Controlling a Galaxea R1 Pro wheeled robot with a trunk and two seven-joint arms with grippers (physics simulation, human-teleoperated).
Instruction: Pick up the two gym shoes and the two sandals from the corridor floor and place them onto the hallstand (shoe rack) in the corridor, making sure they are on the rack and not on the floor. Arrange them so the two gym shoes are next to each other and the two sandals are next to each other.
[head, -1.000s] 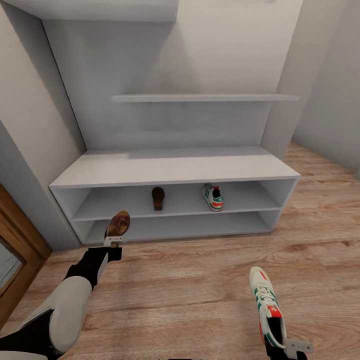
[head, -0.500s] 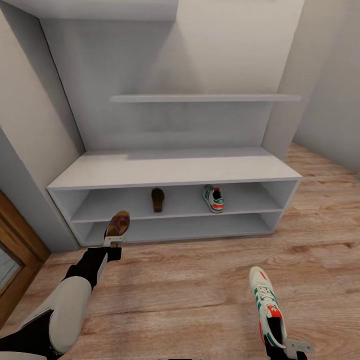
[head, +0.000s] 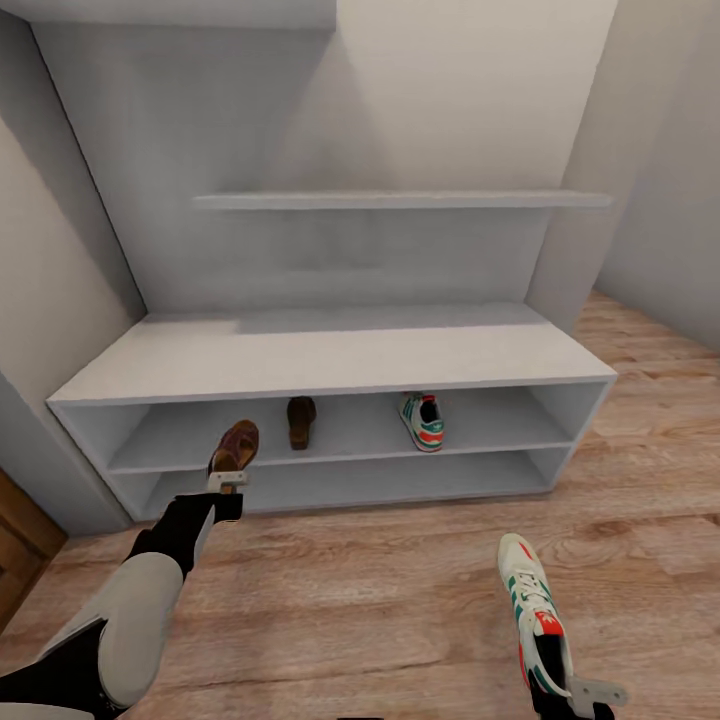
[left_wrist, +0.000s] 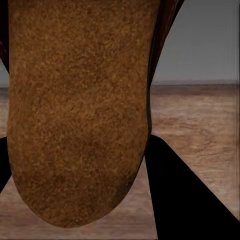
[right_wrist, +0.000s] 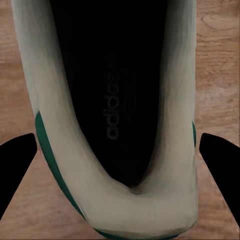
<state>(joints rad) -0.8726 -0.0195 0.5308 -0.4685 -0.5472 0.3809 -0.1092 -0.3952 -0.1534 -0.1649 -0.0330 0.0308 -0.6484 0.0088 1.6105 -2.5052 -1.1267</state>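
While the hallstand (head: 330, 358) upper shelf row holds one sandal (head: 300, 421) and one gym shoe (head: 423, 420), left gripper (head: 227, 482) grips another sandal (head: 236, 447), right gripper (head: 570, 690) clamps another gym shoe (head: 533, 605).

Pale grey walls (head: 470, 90) close in a corner, with one floating shelf (head: 400, 200) fixed across the back wall and the underside of another higher up at the left. The floor (head: 400, 600) is light brown wood-grain plank (it runs on to the right, past a wall edge). A brown wooden door frame (head: 20, 545) shows at lower left. Light is soft and even.
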